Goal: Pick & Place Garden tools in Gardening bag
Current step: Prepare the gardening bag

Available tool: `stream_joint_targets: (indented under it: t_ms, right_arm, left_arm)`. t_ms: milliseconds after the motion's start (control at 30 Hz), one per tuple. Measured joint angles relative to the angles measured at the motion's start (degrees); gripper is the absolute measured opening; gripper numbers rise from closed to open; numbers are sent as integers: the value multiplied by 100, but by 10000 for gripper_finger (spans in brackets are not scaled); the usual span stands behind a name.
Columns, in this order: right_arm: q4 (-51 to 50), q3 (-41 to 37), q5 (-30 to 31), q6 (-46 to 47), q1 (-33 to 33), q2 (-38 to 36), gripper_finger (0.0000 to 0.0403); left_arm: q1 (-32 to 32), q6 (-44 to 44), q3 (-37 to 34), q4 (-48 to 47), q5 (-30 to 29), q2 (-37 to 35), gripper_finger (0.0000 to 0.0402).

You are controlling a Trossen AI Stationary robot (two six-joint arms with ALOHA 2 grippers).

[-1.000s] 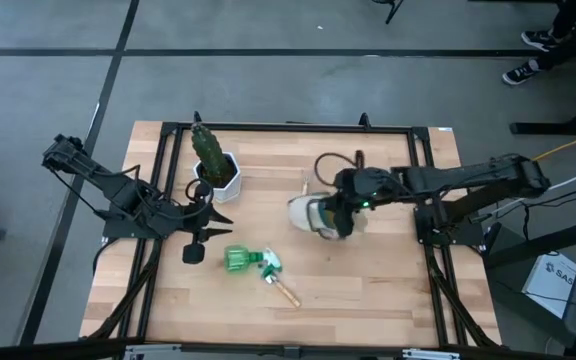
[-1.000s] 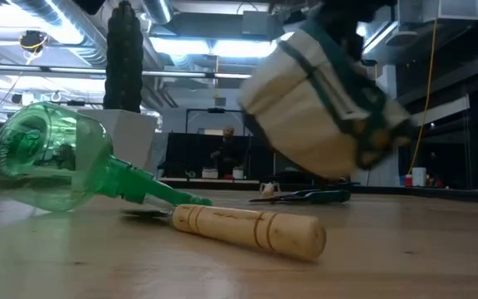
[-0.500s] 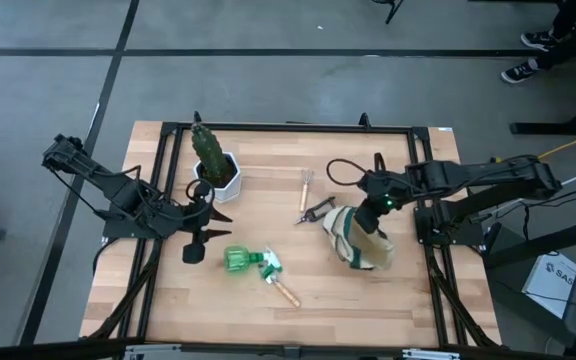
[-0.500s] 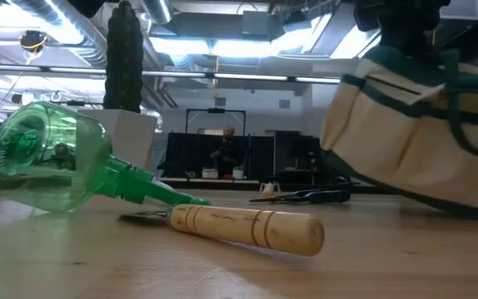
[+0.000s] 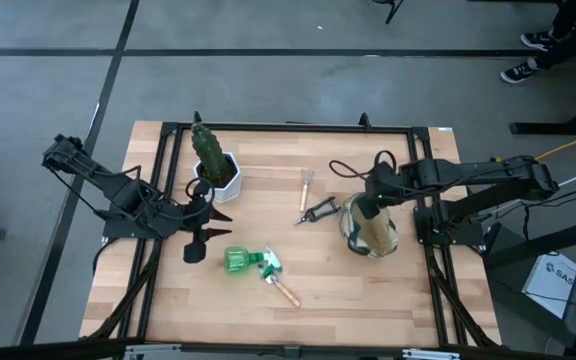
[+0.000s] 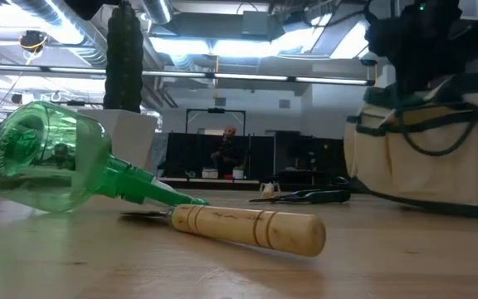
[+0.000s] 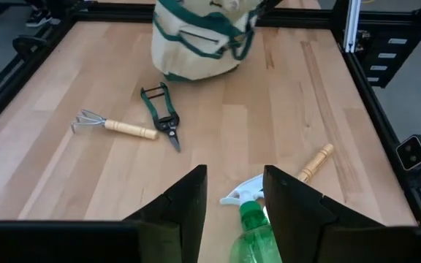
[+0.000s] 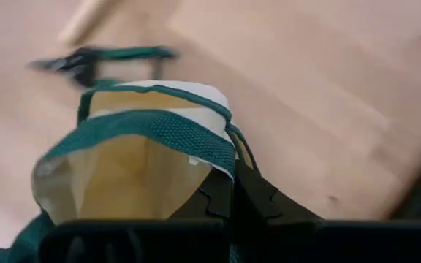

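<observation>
Right end effector (image 5: 372, 196) pinching rim of gardening bag (image 5: 370, 230), bag upright on table beneath it.

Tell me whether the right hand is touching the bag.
Touching. The right wrist view shows the right hand closed on the bag's green rim; the high view puts it right over the bag.
</observation>
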Motion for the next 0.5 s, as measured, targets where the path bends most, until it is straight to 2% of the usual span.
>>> stream_joint_targets:
  t_ms: [333, 500]
  right_arm:
    - [-310, -2, 803, -57, -154, 0, 8]
    - [-332, -2, 872, -76, -163, 0, 16]
  left_arm:
    - [0, 0, 0, -1, -73, 0, 130]
    - [0, -72, 0, -1, -74, 0, 130]
